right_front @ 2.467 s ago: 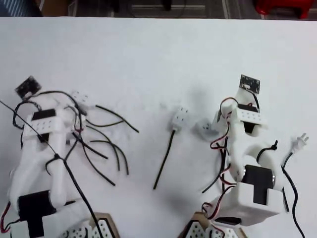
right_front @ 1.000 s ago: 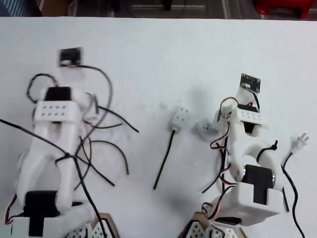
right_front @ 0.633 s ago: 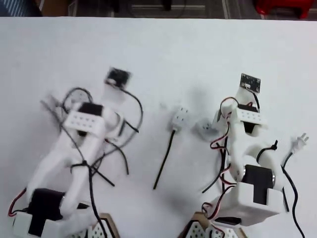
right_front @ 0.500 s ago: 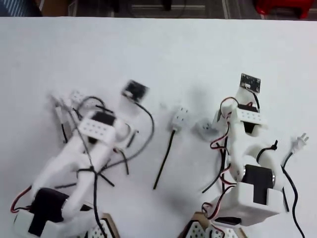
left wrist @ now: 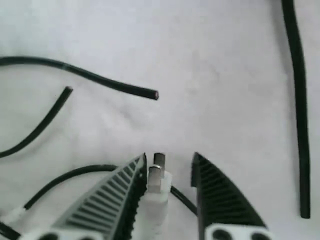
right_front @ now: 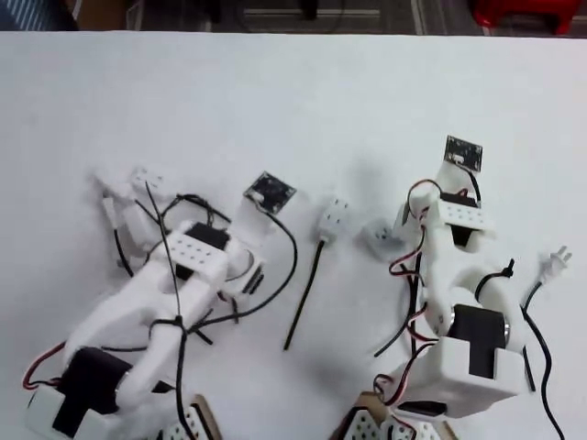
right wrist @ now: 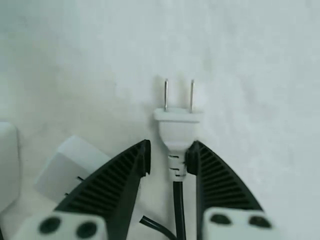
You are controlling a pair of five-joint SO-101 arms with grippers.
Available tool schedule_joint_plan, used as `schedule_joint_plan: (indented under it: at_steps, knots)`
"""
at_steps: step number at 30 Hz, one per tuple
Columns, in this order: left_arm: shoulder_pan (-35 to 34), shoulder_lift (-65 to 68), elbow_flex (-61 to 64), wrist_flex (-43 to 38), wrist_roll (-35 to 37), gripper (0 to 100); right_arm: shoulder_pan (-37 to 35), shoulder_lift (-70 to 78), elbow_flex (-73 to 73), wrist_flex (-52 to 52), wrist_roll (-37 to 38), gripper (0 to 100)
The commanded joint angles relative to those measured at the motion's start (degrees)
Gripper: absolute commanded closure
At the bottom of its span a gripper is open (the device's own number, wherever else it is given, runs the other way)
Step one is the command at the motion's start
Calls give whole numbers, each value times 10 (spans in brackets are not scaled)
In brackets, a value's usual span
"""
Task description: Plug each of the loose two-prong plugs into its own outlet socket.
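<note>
Left tool (left wrist: 167, 165) open around a white two-prong plug (left wrist: 156, 177) above the bench (right_front: 293, 101), among black cords (left wrist: 100, 82). Centre: a corded outlet socket (right_front: 334, 218) lying free. Right tool (right wrist: 170, 145) open around a second plug's neck, just beside a white socket block (right wrist: 70, 165).
</note>
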Motion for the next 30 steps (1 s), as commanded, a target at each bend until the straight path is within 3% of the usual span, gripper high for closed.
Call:
schedule_joint_plan:
  at_steps: [1, 8, 17, 24, 30]
  knots:
    - [-7, 0, -4, 11, -5, 727, -5, -2, -11, -4, 3, 868]
    - [-5, -6, -4, 39, -52, 722, -5, -3, -11, -4, 18, 868]
    - [-8, -37, -3, 55, -55, 723, -10, -3, -11, -7, 27, 868]
    - [-98, -189, 12, 55, -54, 722, -18, -3, -11, -7, 30, 868]
    - [-104, -164, 86, 33, -103, 721, -18, -3, -11, -7, 30, 868]
